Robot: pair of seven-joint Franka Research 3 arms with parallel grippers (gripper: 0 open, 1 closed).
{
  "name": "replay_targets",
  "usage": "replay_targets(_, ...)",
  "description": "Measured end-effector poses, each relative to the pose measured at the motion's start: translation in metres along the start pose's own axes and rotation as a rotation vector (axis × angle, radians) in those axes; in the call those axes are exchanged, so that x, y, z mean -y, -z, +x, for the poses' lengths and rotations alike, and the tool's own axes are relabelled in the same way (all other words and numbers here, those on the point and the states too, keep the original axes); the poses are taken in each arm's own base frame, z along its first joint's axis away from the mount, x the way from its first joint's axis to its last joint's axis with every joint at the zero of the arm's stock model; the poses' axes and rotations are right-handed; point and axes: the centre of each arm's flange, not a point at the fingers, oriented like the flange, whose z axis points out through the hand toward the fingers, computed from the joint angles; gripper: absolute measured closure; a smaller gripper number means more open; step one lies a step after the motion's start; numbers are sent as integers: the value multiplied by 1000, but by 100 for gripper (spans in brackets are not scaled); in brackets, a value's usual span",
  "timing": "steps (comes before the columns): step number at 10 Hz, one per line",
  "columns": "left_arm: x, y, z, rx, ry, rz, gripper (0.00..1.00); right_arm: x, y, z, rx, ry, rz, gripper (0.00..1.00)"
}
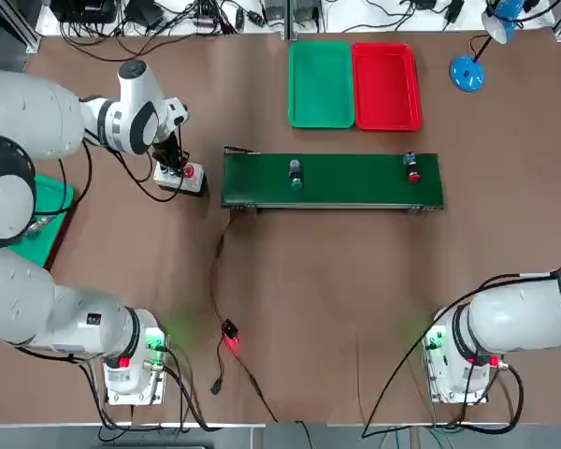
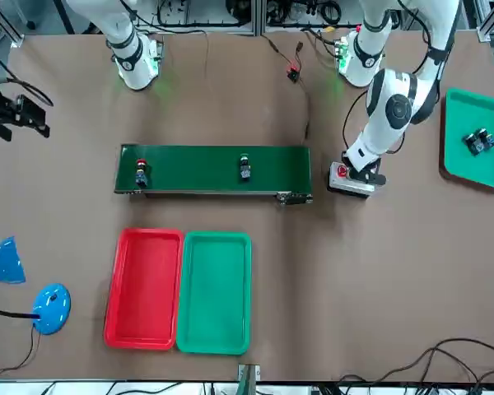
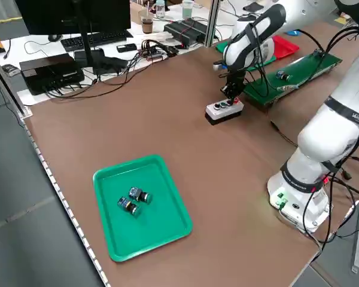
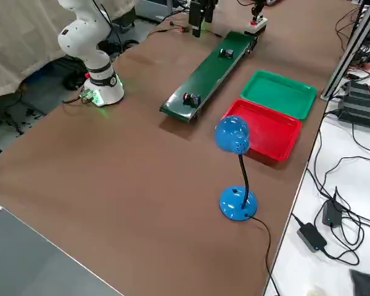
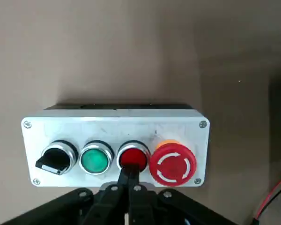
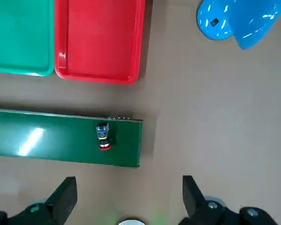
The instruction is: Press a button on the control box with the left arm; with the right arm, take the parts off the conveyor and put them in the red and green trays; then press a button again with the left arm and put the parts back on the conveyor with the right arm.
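Control box (image 5: 114,145) red button (image 5: 132,157) under pinched-shut left gripper (image 5: 129,180); could slip onto neighbouring emergency stop (image 5: 172,164); right gripper (image 6: 126,199) wide, empty.

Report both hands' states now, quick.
Left hand: closed, empty, fingertips on the round red button of the grey metal control box.
Right hand: open, empty.

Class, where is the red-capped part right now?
In the top view, the red-capped part sits near the conveyor's right end, just below the red tray.
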Motion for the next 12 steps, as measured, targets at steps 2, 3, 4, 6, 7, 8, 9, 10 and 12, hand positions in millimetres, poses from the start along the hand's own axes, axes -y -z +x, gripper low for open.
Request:
replay_targets(2,0,0,0,0,1,0,99,14,-33,4,69,26,1,1)
replay_targets(3,0,0,0,3,-1,0,99,17,-47,7,95,32,1,1)
replay_targets(4,1,1,0,7,-2,0,99,20,-59,12,119,37,1,1)
replay_targets(6,2,9,6,17,-1,0,99,25,-83,23,162,44,-1,1)
replay_targets(7,2,24,14,38,0,1,99,28,-93,27,175,50,-2,1)
replay_targets(8,4,49,25,46,7,3,99,30,-102,30,184,54,-3,1)
replay_targets(9,11,81,35,32,22,3,99,33,-109,30,197,59,-3,1)
replay_targets(10,21,115,45,10,30,2,99,35,-119,29,214,63,-3,1)
replay_targets(12,36,191,64,-32,42,-1,98,37,-151,29,238,67,-3,1)
